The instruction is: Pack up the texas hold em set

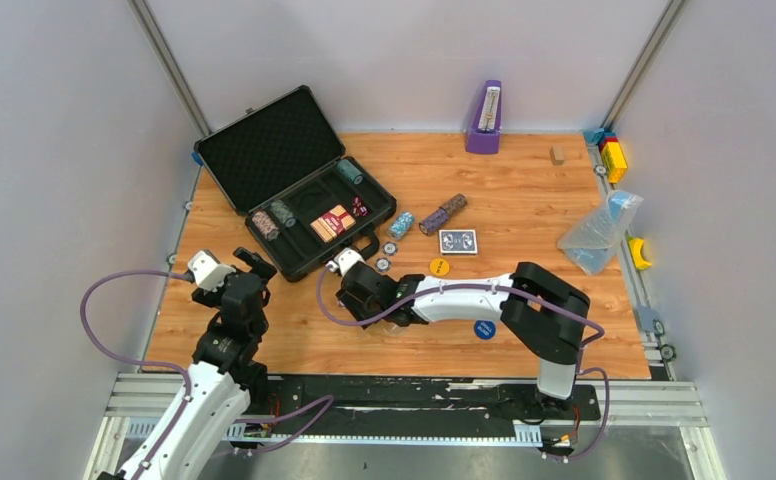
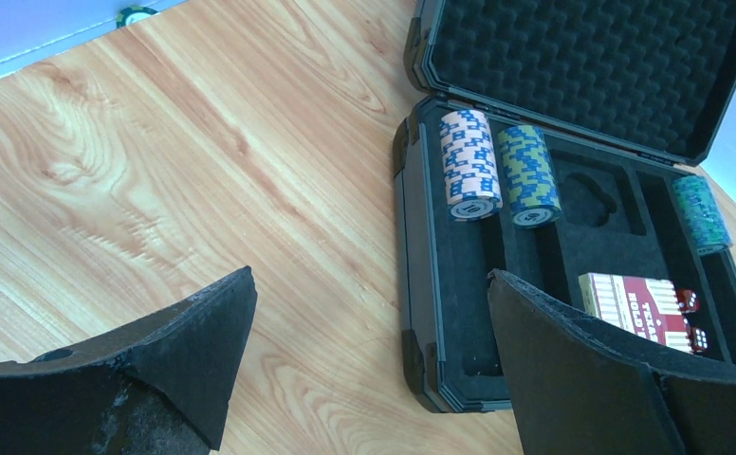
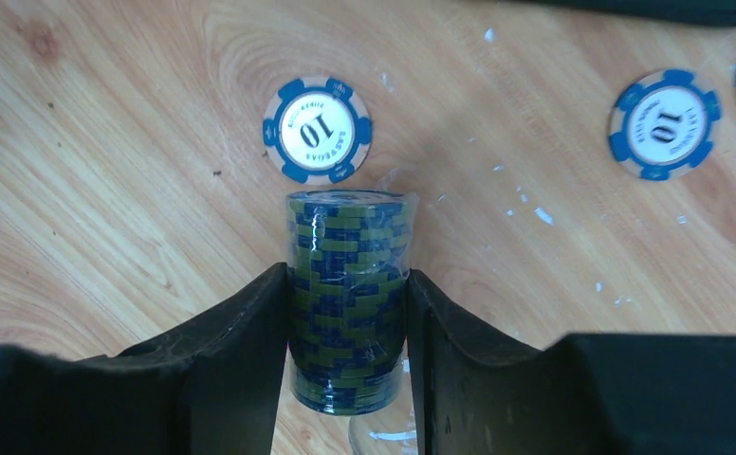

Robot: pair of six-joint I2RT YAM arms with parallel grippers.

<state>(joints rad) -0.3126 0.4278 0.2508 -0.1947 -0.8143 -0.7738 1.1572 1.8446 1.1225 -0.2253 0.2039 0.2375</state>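
The dark grey briefcase (image 1: pixel 226 172) lies open at the back left. Its base holds three chip rolls (image 1: pixel 282 212), a red card deck (image 1: pixel 332 222) and red dice (image 1: pixel 361 208). My right gripper (image 3: pixel 345 280) is shut on a green-and-blue chip roll (image 3: pixel 348 284), just above the table in front of the case. My left gripper (image 2: pixel 372 303) is open and empty, hovering by the case's near left corner (image 2: pixel 419 355). A pale blue roll (image 1: pixel 401 224), a purple roll (image 1: pixel 442 213), a blue card deck (image 1: pixel 457 241), a yellow button (image 1: pixel 440 267) and loose chips (image 3: pixel 317 129) lie on the table.
A purple metronome (image 1: pixel 484 118) stands at the back edge. A small wooden block (image 1: pixel 557 154) and coloured toy blocks (image 1: pixel 612 155) sit at the back right. A clear plastic bag (image 1: pixel 600 232) lies at the right edge. A blue button (image 1: pixel 484 329) lies by the right arm.
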